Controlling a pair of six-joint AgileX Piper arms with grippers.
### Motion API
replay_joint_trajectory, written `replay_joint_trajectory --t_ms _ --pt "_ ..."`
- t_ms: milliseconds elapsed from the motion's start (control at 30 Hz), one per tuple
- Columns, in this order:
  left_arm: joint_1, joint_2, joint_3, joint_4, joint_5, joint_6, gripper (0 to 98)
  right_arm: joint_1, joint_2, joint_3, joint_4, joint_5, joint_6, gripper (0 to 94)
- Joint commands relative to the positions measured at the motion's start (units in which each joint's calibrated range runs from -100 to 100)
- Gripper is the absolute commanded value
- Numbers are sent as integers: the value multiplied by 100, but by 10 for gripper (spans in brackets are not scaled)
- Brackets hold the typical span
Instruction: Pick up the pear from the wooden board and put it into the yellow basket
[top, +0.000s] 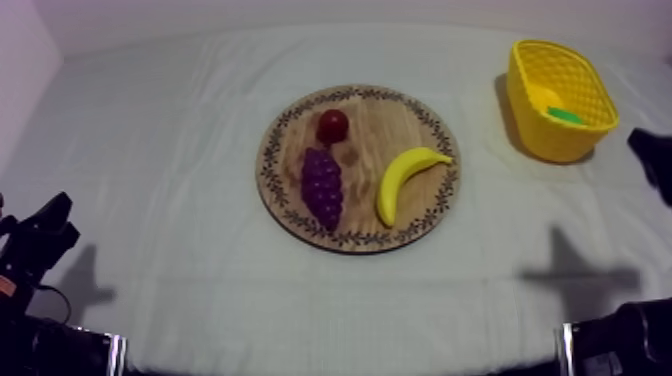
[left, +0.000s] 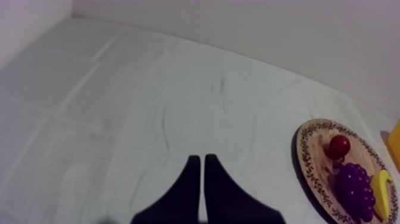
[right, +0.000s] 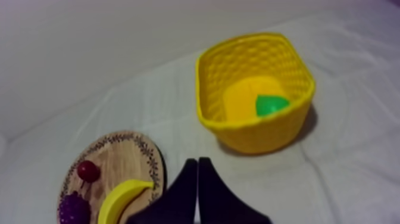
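Note:
The round wooden board (top: 425, 190) lies mid-table and carries a small red fruit (top: 333, 125), a bunch of purple grapes (top: 322, 187) and a banana (top: 405, 179). The yellow basket (top: 535, 130) stands at the back right, and inside it lies a green piece, apparently the pear (top: 565, 115) (right: 271, 105). My right gripper (right: 196, 162) is shut on nothing and hovers to the right of the basket (right: 262, 134). My left gripper (left: 199, 159), also shut and holding nothing, rests over bare cloth left of the board (left: 309, 170).
The grey-white cloth (top: 170, 180) is wrinkled to the left of the board. Black arm parts sit at the lower left (top: 38, 240), the lower right (top: 620, 340) and the right edge (top: 652, 158) of the top view.

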Motion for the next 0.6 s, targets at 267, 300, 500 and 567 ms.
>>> replay_joint_trajectory --t_ms 267,300,500,567 --pt "0 2 -2 1 0 4 1 -66 -1356 1811 485 -319 -582 2" --pt "0 2 -2 1 0 4 1 -61 -1361 1857 544 -421 -474 2" --pt "0 2 -2 1 0 3 1 -37 -1372 1961 669 -632 839 2" --pt "0 2 -2 1 0 2 1 -35 -1373 1968 678 -647 1211 2"
